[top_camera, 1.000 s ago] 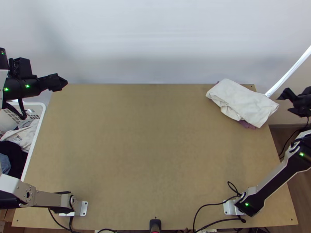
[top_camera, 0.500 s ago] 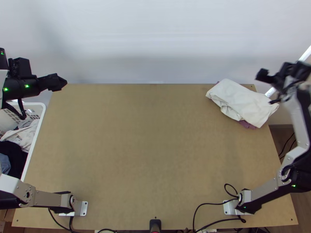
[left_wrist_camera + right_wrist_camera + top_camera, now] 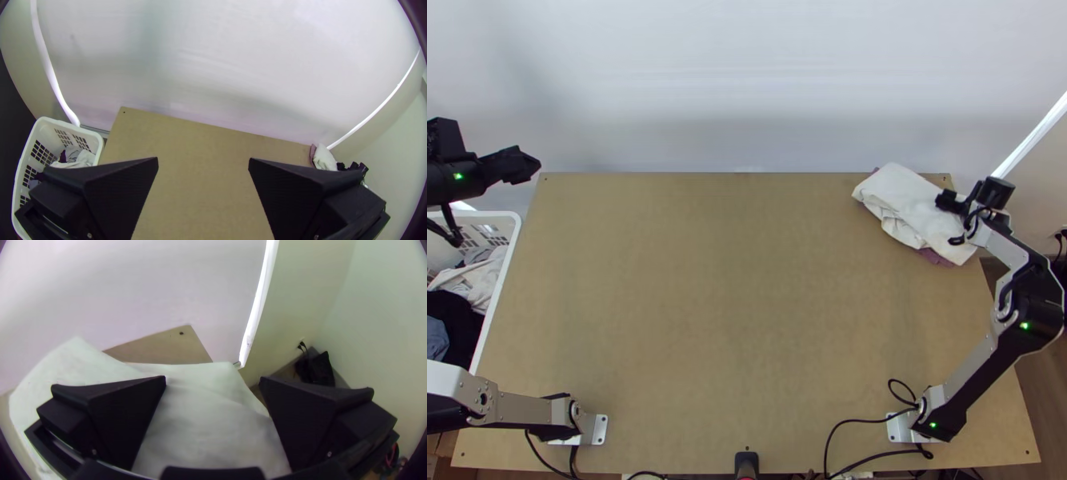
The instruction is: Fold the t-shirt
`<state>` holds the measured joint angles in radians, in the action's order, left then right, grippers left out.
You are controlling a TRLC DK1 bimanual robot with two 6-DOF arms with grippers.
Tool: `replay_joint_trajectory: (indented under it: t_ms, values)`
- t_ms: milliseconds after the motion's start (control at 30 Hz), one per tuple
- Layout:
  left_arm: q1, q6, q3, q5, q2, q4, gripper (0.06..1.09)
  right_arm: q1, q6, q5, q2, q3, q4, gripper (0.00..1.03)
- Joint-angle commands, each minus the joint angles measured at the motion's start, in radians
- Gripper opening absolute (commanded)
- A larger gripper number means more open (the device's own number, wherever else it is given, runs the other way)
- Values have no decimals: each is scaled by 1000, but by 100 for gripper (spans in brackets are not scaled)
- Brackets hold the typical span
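Observation:
At the table's far right corner, in the top view, a folded white cloth (image 3: 907,204) lies in a stack, with a mauve cloth (image 3: 936,257) peeking out beneath it. My right gripper (image 3: 957,220) is over the stack's right part. In the right wrist view the white cloth (image 3: 200,418) spreads below and between the parted fingers of my right gripper (image 3: 212,380); whether they touch it I cannot tell. My left gripper (image 3: 537,166) is beyond the table's far left corner, above the basket side. Its fingers stand wide apart in the left wrist view, my left gripper (image 3: 203,160) holding nothing.
A white laundry basket (image 3: 501,296) with several crumpled clothes (image 3: 477,280) stands along the table's left edge. Bare wooden table (image 3: 731,304) fills the middle. Black cables (image 3: 859,420) run along the near edge by the right arm's base. A wall rises behind the far edge.
The right gripper has swung in from beyond the table's right edge to above the white cloth. The left gripper has shifted slightly to the left. The cloth stack looks nearly unchanged.

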<state>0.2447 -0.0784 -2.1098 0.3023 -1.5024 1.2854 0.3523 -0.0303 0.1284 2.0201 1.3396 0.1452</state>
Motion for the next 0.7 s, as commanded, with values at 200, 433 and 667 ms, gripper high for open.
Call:
replay_joint_trajectory:
  t_ms: [200, 433, 667]
  values:
    - [8, -38, -18, 0, 27, -5, 104, 48, -79, 19, -35, 1, -21, 99]
    - [10, -38, -18, 0, 33, -5, 104, 50, -114, 19, -244, -5, -36, 99]
    - [11, -44, -19, 0, 47, -8, 104, 25, -86, 17, -310, -125, -15, 99]
